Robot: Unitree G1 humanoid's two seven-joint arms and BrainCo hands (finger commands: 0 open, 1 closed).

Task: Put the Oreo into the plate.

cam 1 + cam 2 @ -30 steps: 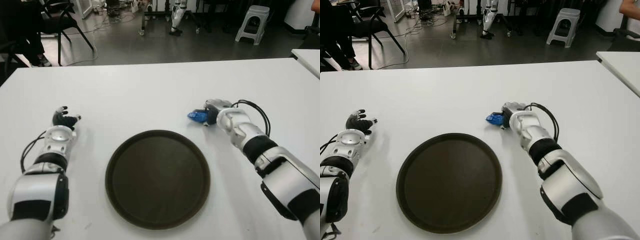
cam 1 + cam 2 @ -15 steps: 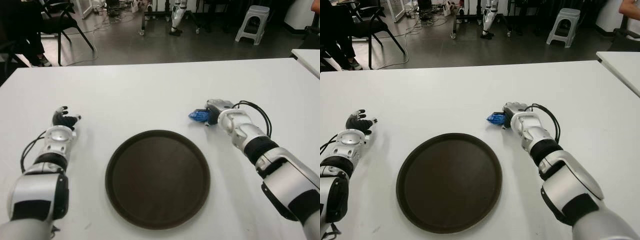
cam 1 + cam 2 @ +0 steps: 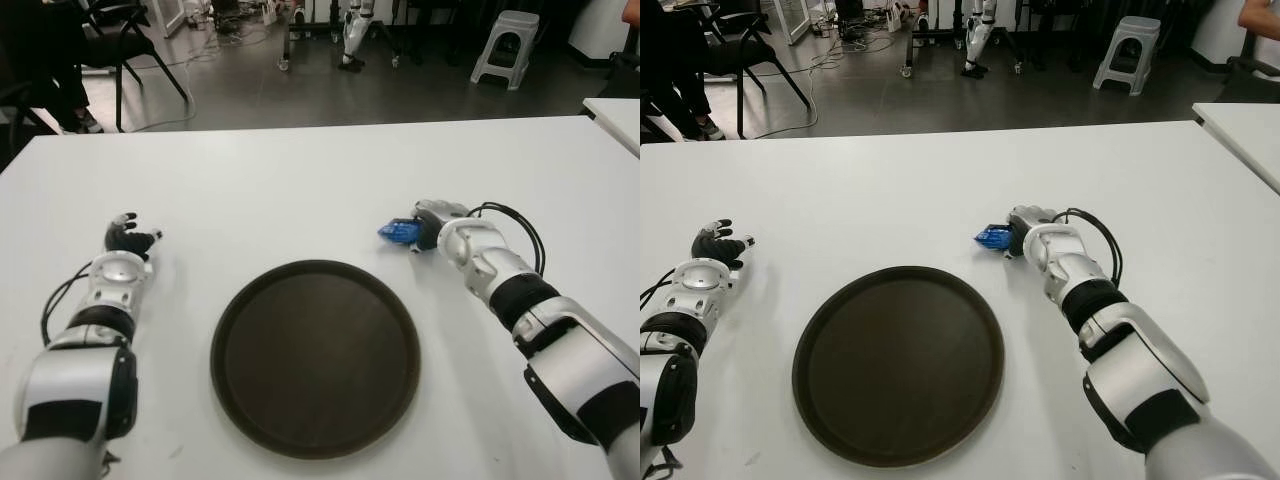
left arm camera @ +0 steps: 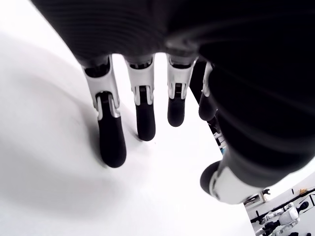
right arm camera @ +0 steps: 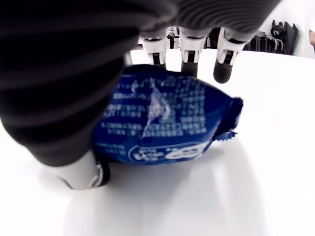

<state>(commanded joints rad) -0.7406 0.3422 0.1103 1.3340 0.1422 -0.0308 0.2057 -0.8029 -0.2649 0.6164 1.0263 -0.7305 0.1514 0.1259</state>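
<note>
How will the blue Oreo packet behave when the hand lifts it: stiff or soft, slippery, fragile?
The Oreo packet is glossy crinkled foil, so it will probably flex and may slip between the right hand's fingers. It looks small and light. The biscuits inside are likely brittle, so a hard squeeze might crack them.

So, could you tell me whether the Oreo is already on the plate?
No, the Oreo is still on the table at the right hand's fingertips, beyond the bare plate.
</note>
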